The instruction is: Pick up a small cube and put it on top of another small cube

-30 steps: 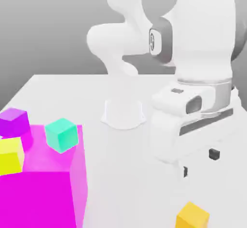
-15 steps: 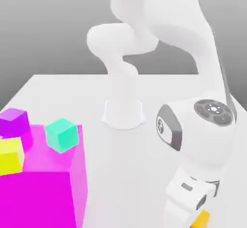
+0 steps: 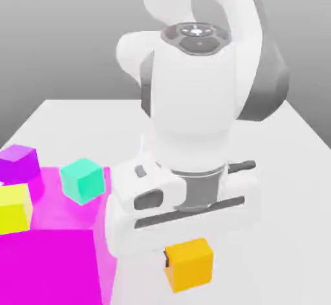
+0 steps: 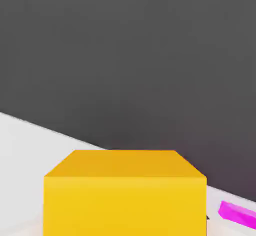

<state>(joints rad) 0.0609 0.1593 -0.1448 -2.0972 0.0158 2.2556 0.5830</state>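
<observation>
The small orange cube point(image 3: 191, 268) hangs just below my white hand, near the bottom middle of the exterior view. My gripper point(image 3: 187, 258) is shut on it, and one dark fingertip point(image 3: 167, 260) shows against the cube's left face. The cube sits a short way to the right of the big magenta block point(image 3: 58, 252). In the hand view the orange cube point(image 4: 125, 195) is very close, with a strip of the magenta block point(image 4: 237, 214) beside it.
On and around the magenta block, at the exterior view's left, are a teal cube point(image 3: 83, 179), a purple cube point(image 3: 18, 163) and a lemon-yellow cube point(image 3: 14, 208). The arm's white base point(image 3: 145, 152) stands behind my hand on the white table point(image 3: 71, 123).
The hand went down onto the orange cube at the lower right, closed on it, and has carried it leftward toward the magenta block. The other cubes have not moved.
</observation>
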